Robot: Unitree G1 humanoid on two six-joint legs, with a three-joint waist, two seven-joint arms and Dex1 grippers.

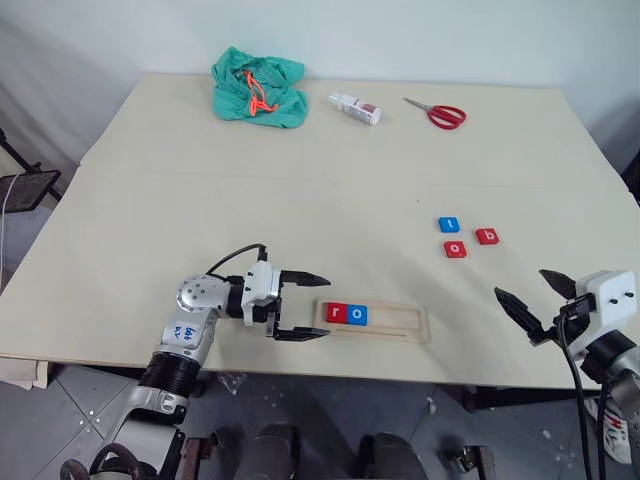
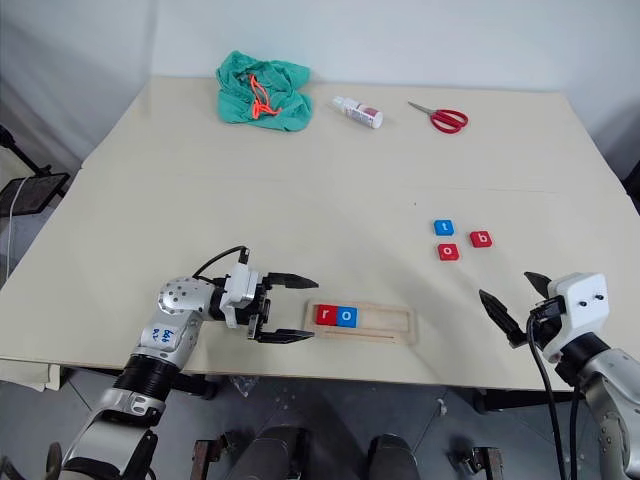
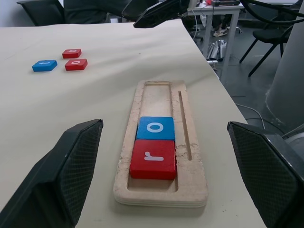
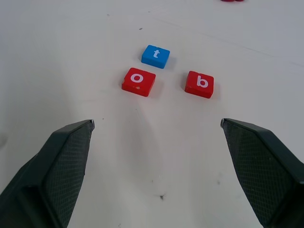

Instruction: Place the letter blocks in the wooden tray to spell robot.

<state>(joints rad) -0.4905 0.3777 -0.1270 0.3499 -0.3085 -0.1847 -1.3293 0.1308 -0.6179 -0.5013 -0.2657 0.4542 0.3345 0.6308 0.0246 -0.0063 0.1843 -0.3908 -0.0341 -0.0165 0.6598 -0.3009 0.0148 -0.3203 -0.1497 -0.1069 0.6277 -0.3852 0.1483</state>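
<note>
wooden tray [image 1: 408,322] near front edge of table [image 1: 300,190], holds two letter blocks at its left end: red r [image 1: 335,313], blue o [image 1: 357,315], touching. rest of tray bare. two of five placed; three left. blue t [image 1: 449,224], red o [image 1: 455,249], red b [image 1: 486,237] lie loose in cluster on table, well apart from tray, to its right and further back. left hand [image 1: 312,306] level just beside tray's left end, fingers apart, empty. right hand [image 1: 533,298] short of cluster, fingers wide apart, empty.
</note>
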